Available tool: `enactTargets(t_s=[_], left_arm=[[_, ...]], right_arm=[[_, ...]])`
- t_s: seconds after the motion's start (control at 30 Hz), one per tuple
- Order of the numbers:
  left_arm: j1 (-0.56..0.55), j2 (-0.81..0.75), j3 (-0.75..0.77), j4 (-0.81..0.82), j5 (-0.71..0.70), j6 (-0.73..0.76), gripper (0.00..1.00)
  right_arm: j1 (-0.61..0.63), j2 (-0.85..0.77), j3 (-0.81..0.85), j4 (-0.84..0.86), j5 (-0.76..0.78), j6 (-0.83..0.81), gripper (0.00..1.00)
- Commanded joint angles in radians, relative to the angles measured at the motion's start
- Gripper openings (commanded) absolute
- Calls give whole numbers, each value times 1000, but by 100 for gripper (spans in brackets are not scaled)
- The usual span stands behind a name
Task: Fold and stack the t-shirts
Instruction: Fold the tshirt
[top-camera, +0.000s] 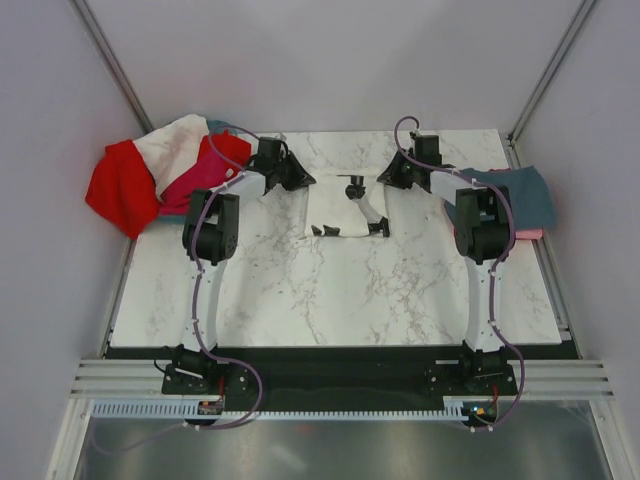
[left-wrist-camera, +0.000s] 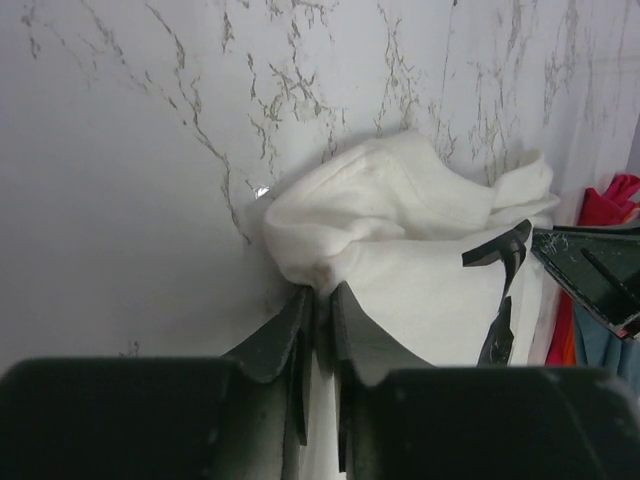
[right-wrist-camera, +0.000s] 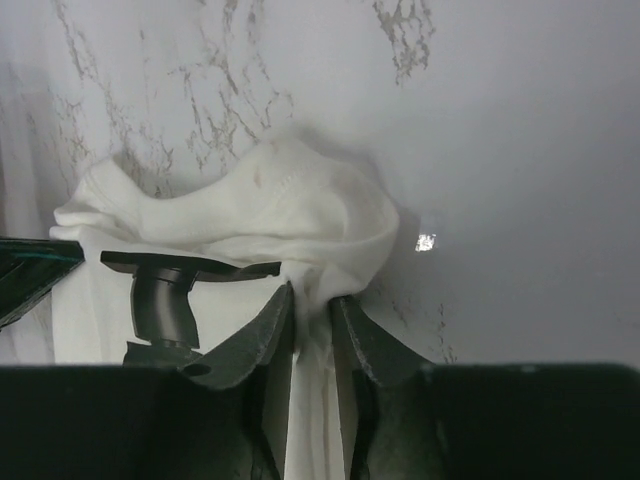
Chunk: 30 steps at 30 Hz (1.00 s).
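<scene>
A white t-shirt (top-camera: 338, 212) with black print lies folded at the middle back of the marble table (top-camera: 330, 290). My left gripper (top-camera: 303, 182) is at its left edge and my right gripper (top-camera: 386, 178) at its right edge. In the left wrist view the left gripper (left-wrist-camera: 320, 292) is shut on a fold of the white t-shirt (left-wrist-camera: 400, 200). In the right wrist view the right gripper (right-wrist-camera: 312, 295) pinches a gathered strip of the white t-shirt (right-wrist-camera: 290, 200). Red (top-camera: 118, 185), white (top-camera: 175, 140) and magenta (top-camera: 195, 183) t-shirts are heaped at the back left.
A slate grey-blue t-shirt (top-camera: 520, 192) lies on a coral pink one (top-camera: 530, 234) at the table's right edge. A bit of teal t-shirt peeks out behind the left heap. Grey walls close in the back and both sides.
</scene>
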<state>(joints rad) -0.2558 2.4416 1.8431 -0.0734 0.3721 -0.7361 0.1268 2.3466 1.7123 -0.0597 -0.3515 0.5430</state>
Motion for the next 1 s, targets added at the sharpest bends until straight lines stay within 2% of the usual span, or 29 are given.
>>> enactTargets(t_s=[0.0, 0.03, 0.07, 0.2, 0.43, 0.47, 0.5, 0.53, 0.57, 0.6, 0.63, 0.7, 0.83, 0.97], left_arm=[[-3, 19, 41, 0, -15, 12, 13], [-3, 20, 44, 1, -15, 12, 8], [-3, 20, 47, 1, -13, 10, 3], [-3, -9, 44, 6, 11, 0, 2], [-2, -134, -41, 32, -13, 15, 2], [-2, -144, -47, 32, -13, 14, 2], [-2, -153, -65, 32, -13, 7, 2], [-2, -170, -76, 32, -16, 9, 2], [0, -174, -94, 32, -18, 9, 2], [1, -177, -103, 32, -16, 9, 2], [0, -181, -110, 30, -12, 9, 2], [3, -181, -130, 30, 2, 15, 2], [6, -193, -171, 34, 2, 29, 2], [12, -205, -203, 44, 7, 41, 2]], right_arm=[[4, 63, 24, -71, 37, -26, 26], [4, 72, 56, -66, 16, -14, 8], [4, 85, 73, -65, -1, -6, 0], [2, 62, 110, -63, -40, 23, 0], [-10, -79, 32, -72, -32, 11, 0], [-12, -102, 24, -81, -32, -1, 4], [-12, -113, 15, -104, -23, -9, 17], [-12, -130, -18, -109, -6, -15, 49], [-10, -170, -45, -109, 37, -23, 59], [-12, -188, -68, -109, 57, -44, 64], [-12, -205, -100, -115, 72, -61, 64], [-12, -245, -112, -173, 145, -110, 64], [-9, -288, -111, -288, 308, -204, 45], [19, -310, -103, -396, 538, -290, 36]])
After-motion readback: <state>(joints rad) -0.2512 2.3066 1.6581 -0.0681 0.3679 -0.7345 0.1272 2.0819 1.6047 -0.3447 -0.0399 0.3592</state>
